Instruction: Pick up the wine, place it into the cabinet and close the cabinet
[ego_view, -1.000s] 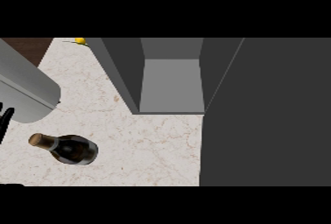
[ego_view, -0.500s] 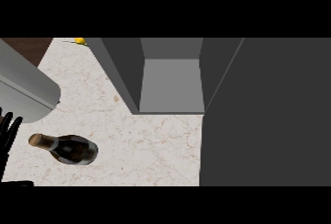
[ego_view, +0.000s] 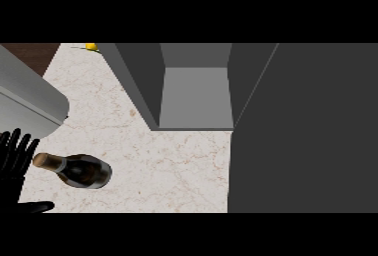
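A dark glass wine bottle (ego_view: 80, 170) with a tan cork top stands on the pale marbled counter (ego_view: 170, 170), near the left edge. Just beside it, the black left hand (ego_view: 15, 165) has straight, spread fingers — holding nothing. Behind, well apart, the grey cabinet (ego_view: 196, 95) is open — its dark door (ego_view: 303, 130) fills the right side.

Wine bottle (ego_view: 76, 170) at 8 o'clock on counter (ego_view: 170, 170) — left hand (ego_view: 16, 167) open, fingers straight, just beside its cork; open cabinet (ego_view: 196, 90) at 12.
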